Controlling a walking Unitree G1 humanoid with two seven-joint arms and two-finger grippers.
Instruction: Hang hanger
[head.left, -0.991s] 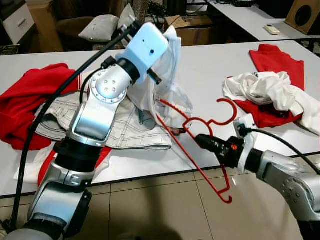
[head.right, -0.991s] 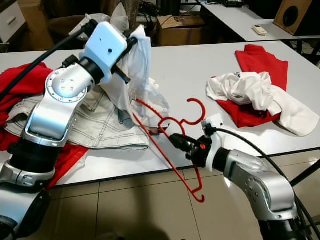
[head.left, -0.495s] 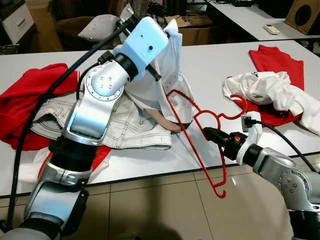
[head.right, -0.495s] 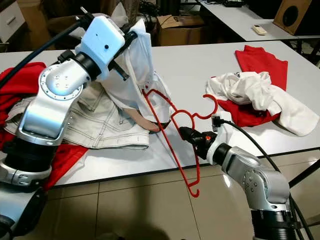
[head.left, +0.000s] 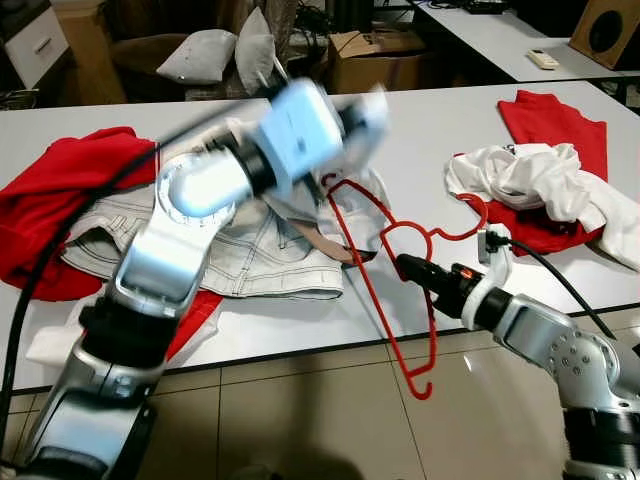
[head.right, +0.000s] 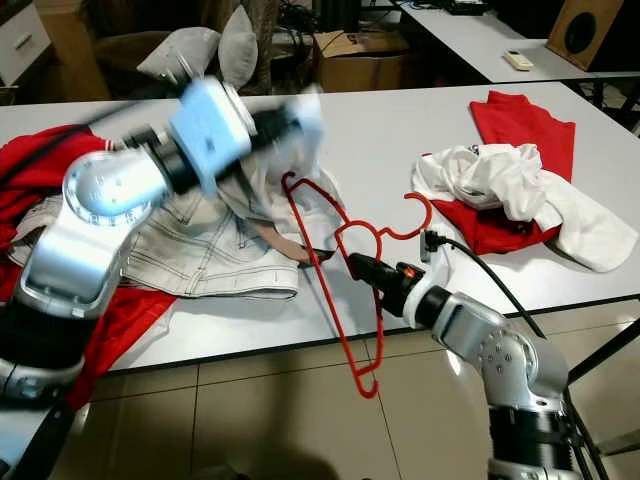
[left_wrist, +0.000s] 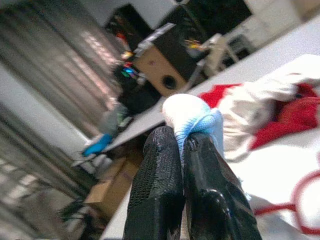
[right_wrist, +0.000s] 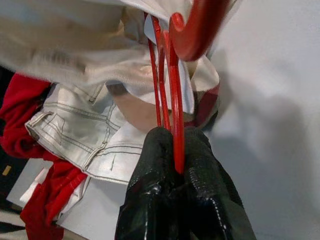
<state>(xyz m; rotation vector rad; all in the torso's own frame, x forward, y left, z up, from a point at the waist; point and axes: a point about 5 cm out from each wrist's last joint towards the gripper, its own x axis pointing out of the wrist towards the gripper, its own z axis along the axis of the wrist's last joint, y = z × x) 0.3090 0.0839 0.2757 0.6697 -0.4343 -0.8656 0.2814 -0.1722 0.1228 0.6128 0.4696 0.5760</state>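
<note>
red plastic hanger (head.left: 400, 262), tilted, overhanging table edge

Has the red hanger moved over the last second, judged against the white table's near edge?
Yes. The red hanger, pinched in the right gripper, has swung to the robot's left: its lower end hangs farther left below the table edge, and its top reaches the white garment.

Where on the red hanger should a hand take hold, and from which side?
Probably near the neck, where the two shoulder bars meet below the hook. The right hand already pinches the red hanger there, coming from the table's near edge. The bars are thin and the far shoulder runs into the white garment, so that end is crowded; the neck is exposed and gives control of the tilt.
</note>
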